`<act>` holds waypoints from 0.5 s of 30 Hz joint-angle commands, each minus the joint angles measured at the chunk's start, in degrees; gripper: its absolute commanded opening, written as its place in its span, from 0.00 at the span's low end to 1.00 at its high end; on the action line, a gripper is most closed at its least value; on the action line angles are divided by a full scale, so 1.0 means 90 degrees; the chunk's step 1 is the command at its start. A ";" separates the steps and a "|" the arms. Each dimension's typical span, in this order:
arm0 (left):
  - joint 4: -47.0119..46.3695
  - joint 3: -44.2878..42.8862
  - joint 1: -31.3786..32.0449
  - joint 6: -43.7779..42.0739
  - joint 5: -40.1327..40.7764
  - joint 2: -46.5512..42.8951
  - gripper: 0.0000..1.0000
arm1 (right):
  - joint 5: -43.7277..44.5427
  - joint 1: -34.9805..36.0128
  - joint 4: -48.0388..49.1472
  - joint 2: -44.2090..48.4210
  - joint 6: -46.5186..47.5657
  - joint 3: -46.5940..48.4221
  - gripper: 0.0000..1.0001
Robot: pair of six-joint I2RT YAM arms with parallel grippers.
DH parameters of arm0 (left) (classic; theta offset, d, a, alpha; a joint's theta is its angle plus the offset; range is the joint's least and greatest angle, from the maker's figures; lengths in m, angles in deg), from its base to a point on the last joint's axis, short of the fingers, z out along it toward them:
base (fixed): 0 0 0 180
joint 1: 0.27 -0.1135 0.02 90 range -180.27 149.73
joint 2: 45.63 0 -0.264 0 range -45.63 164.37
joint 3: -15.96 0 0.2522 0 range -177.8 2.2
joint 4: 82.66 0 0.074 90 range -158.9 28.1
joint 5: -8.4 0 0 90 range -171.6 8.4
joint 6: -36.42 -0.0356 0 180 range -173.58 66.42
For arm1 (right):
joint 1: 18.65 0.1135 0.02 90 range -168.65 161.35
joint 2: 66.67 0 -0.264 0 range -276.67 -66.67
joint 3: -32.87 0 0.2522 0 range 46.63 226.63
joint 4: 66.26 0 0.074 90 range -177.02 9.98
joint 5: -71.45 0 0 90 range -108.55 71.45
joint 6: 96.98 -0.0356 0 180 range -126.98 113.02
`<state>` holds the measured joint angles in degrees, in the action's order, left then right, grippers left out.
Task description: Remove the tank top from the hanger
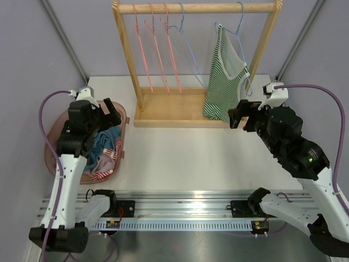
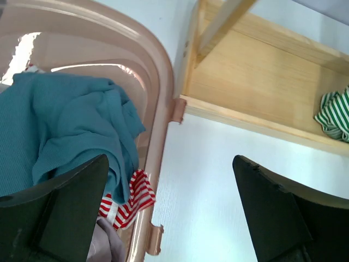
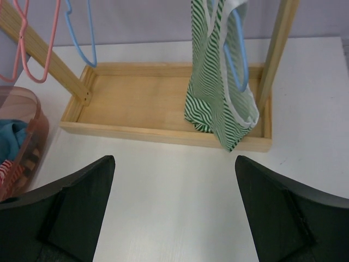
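Top view: the green-striped tank top (image 1: 223, 82) hangs on the blue hanger (image 1: 241, 24) at the right end of the wooden rack (image 1: 196, 8). Left wrist view: the left gripper (image 2: 170, 158) is spread near the rack's left corner (not needed yet). Right wrist view: the right gripper (image 3: 173, 159) is spread, facing the rack's right end; pinch one strap and lift it over the hanger's shoulder.

Pink wire hangers (image 1: 158, 54): three hung
Blue wire hangers (image 1: 192, 54): two hung
Green-striped tank top (image 1: 221, 82): one
Pink plastic basket (image 2: 161, 93): one

Right wrist view's top edge cuts off tank top (image 3: 210, 93) and hanger (image 3: 239, 43).

White table (image 1: 180, 158), pale lilac walls (image 1: 22, 49)
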<state>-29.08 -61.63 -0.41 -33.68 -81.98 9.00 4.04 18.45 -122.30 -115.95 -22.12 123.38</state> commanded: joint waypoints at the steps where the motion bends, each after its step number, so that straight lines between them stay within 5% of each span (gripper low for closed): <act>1: 0.0254 -0.0193 0.0678 -0.0248 0.1341 -0.0464 0.99 | 0.0868 0.0018 0.0030 -0.0334 0.0626 0.0582 0.99; 5: 0.0361 0.0050 0.1352 -0.0161 0.0913 -0.1166 0.99 | 0.1221 -0.0021 0.0166 -0.1114 0.1270 0.1207 0.99; 15: 0.0382 0.0959 0.2066 -0.0327 0.0336 -0.2144 0.99 | -0.0058 -0.1183 -0.0409 -0.3488 0.1916 0.4300 0.97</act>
<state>-24.38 -55.32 17.51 -35.06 -75.82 -9.03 7.04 9.77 -124.01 -143.55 -8.59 153.96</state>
